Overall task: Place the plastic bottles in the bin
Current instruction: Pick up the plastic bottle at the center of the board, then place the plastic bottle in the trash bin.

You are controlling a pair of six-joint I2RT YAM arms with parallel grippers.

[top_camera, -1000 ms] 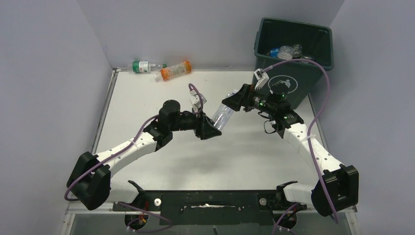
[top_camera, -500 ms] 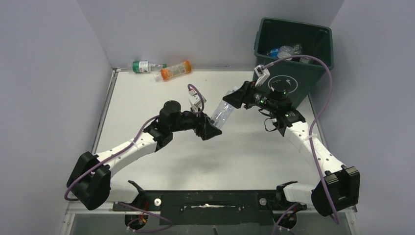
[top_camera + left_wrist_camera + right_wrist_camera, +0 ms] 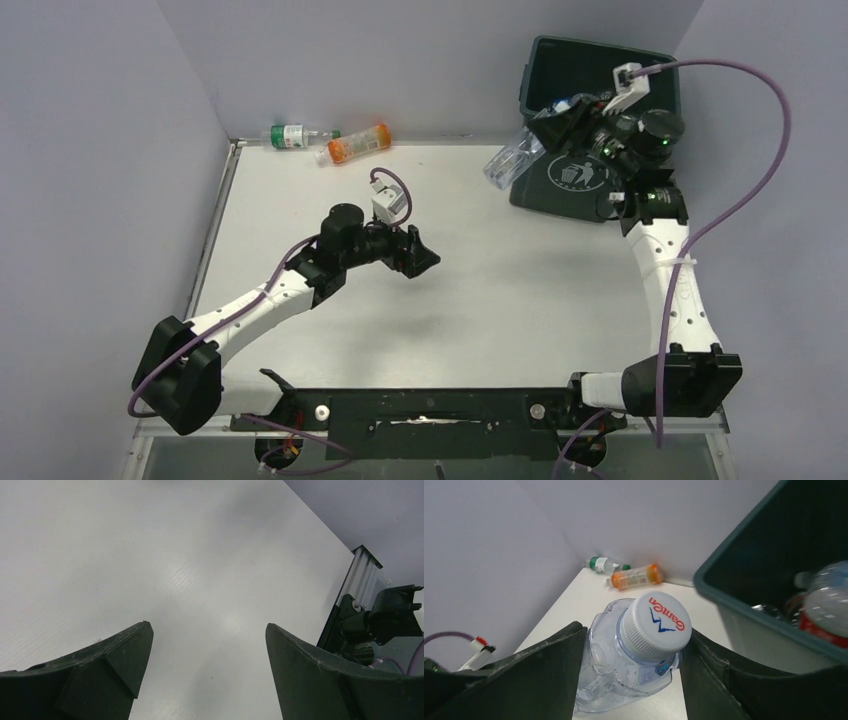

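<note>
My right gripper (image 3: 533, 138) is shut on a clear plastic bottle (image 3: 506, 162) with a white cap (image 3: 655, 625). It holds the bottle in the air at the front left corner of the dark green bin (image 3: 655, 75), whose rim (image 3: 744, 605) is just right of the bottle. Several bottles (image 3: 826, 602) lie inside the bin. My left gripper (image 3: 422, 256) hangs open over the middle of the table with only bare table between its fingers (image 3: 115, 655). An orange bottle (image 3: 358, 143) and a green-labelled bottle (image 3: 290, 136) lie at the far left edge by the wall.
Grey walls close in the table (image 3: 300, 200) on the left, back and right. The bin stands at the back right corner. A purple cable (image 3: 745, 140) arcs from my right wrist. The right arm's base (image 3: 387, 620) shows beyond the table edge.
The left gripper opened and let go of the clear bottle. The right gripper closed on it and carried it up and right to the bin's corner. The left arm drew back slightly.
</note>
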